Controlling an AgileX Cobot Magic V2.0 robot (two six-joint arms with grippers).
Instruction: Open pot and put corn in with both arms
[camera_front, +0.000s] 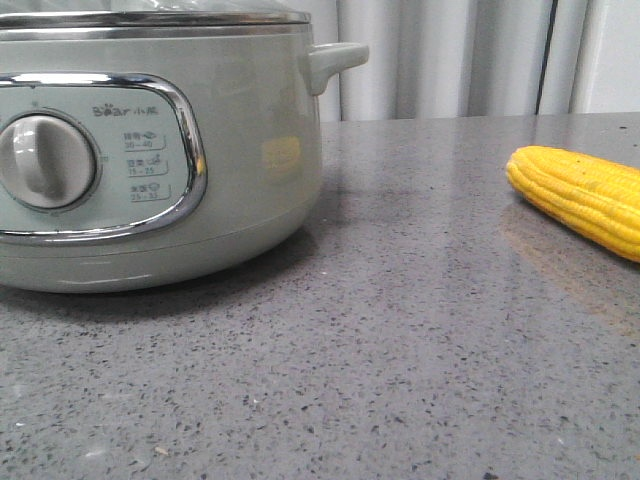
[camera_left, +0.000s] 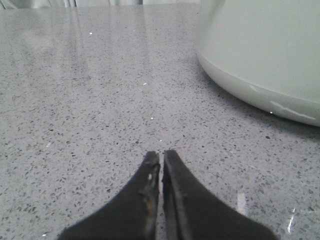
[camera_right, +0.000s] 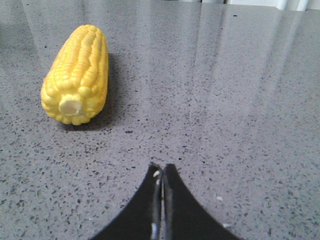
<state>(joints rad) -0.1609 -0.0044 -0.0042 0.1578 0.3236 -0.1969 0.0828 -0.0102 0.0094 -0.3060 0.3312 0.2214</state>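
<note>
The pot (camera_front: 230, 160) is a large pale grey-green cooker at the left of the front view, with a chrome-framed panel, a white dial (camera_front: 45, 160), a side handle (camera_front: 335, 62) and its glass lid (camera_front: 150, 18) on. Its lower wall also shows in the left wrist view (camera_left: 260, 55). The corn (camera_front: 585, 195) lies on the counter at the right edge. It also shows in the right wrist view (camera_right: 77, 75), stub end toward the camera. My left gripper (camera_left: 161, 154) is shut and empty, low over the counter beside the pot. My right gripper (camera_right: 163, 167) is shut and empty, near the corn, apart from it.
The speckled grey stone counter (camera_front: 400, 350) carries everything. Pale curtains (camera_front: 450, 55) hang behind its far edge. Neither arm shows in the front view.
</note>
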